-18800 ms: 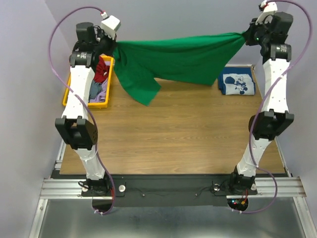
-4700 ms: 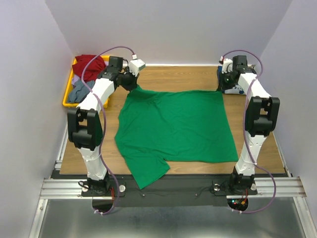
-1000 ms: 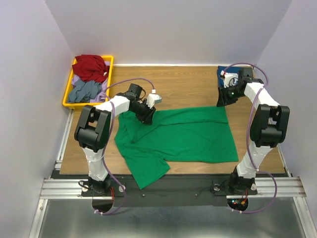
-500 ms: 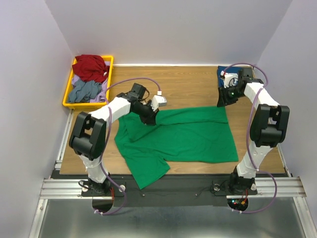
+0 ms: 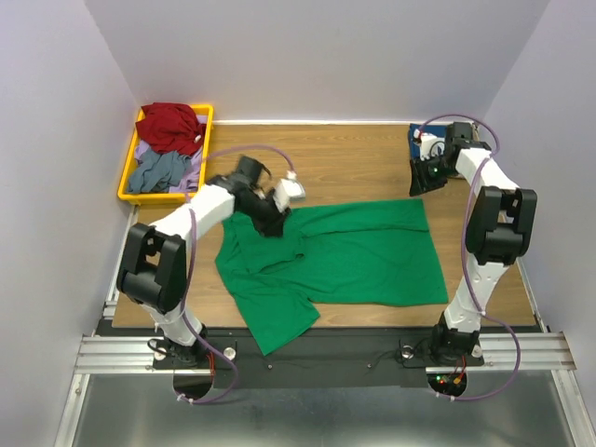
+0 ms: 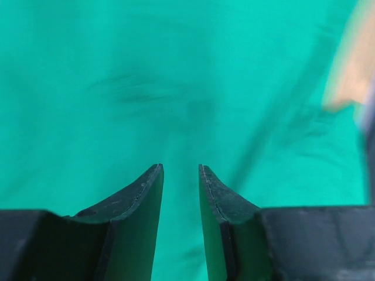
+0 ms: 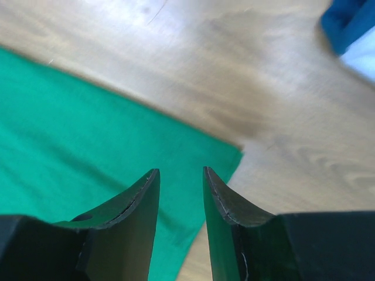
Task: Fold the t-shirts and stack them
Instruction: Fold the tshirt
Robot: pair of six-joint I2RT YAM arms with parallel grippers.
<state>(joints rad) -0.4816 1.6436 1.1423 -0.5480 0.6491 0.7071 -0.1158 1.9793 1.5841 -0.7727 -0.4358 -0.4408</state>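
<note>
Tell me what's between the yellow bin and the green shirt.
Mostly bare table, with the left arm crossing above it. The top view shows this.

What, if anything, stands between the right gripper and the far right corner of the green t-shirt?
Nothing visible does. The right gripper is open over that corner of the green t-shirt, with no object in the gap. The navy t-shirt lies apart, farther along the table.
</note>
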